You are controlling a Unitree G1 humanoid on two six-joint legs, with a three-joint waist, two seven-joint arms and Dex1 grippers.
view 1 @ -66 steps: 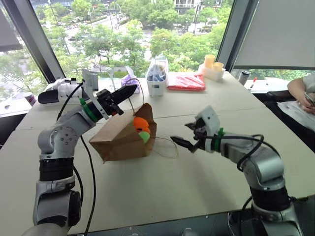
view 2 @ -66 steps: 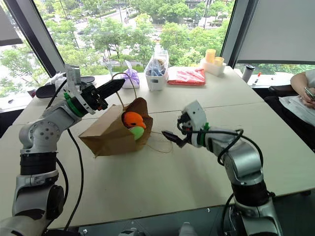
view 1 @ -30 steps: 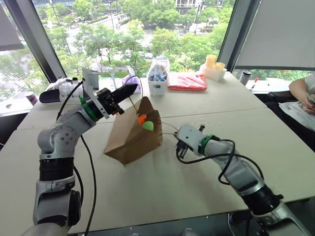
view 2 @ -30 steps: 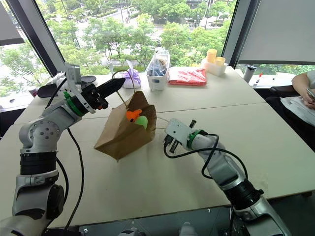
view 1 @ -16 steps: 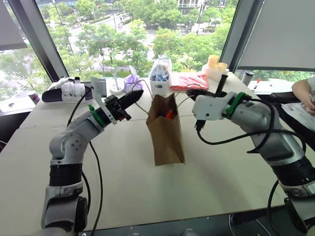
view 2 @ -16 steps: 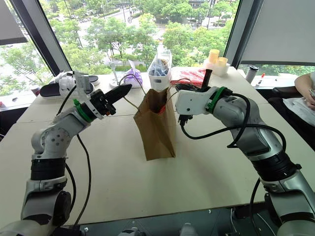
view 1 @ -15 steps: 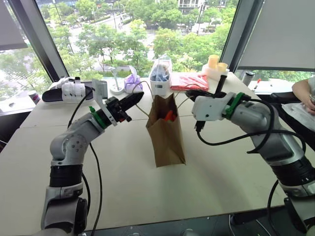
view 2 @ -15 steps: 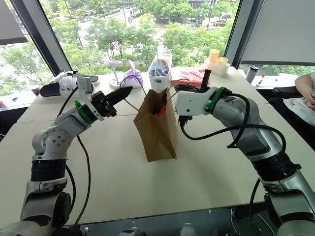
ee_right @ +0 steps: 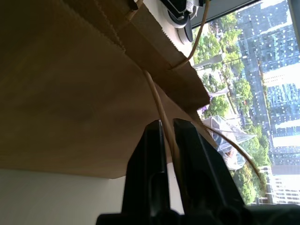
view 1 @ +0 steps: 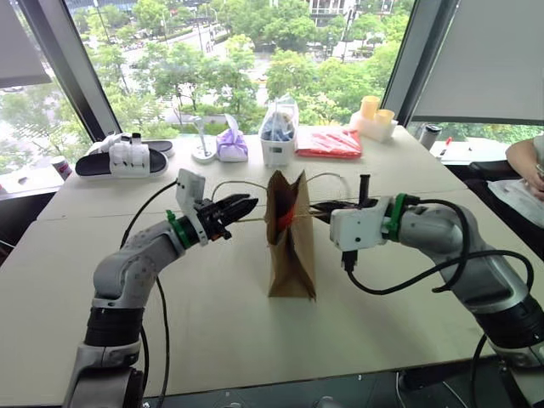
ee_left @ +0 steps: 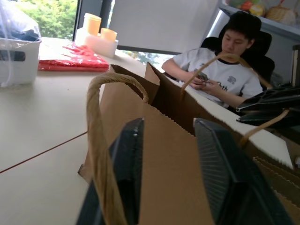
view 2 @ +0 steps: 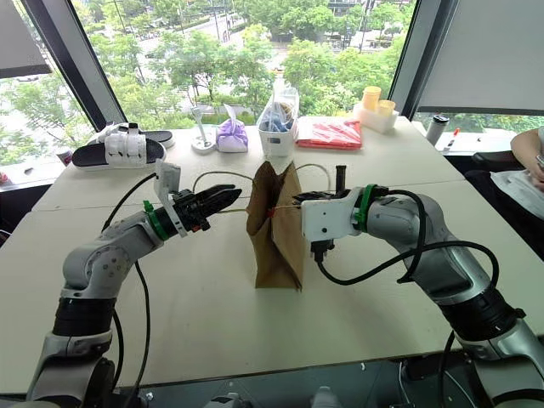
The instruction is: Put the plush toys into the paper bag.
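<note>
Paper bag [view 1: 290, 246] is stood upright on the table [view 1: 382, 289], directly between the two grippers, mouth up. A sliver of orange-red, apparently the orange plush toy [view 1: 286, 218], is seen inside at the mouth; the green one cannot be made out.

Left gripper [view 1: 244, 206] is held level on the bag's left side, tips just beside the upper edge. Fingers [ee_left: 126, 164] are seen spread apart in the left wrist view, with only the bag wall between them. One cord handle [ee_left: 96, 140] is looped up just beside one finger; whether it is touched cannot be told. Nothing is seen gripped.

Right gripper [ee_right: 168, 136] is pressed close on the bag's right side near the top. Its fingers are nearly closed, with the other cord handle [ee_right: 159, 105] run through the narrow gap. Whether the cord is actually pinched cannot be told.

Beyond the grippers, at the far table edge by the window: purple pouch [view 1: 229, 145], clear bag of blue items in a white bin [view 1: 276, 134], red packet [view 1: 327, 142], yellow cups [view 1: 375, 111], black-and-white sandal [view 1: 123, 158]. A seated person [ee_left: 220, 70] is seen past the bag in the left wrist view.
</note>
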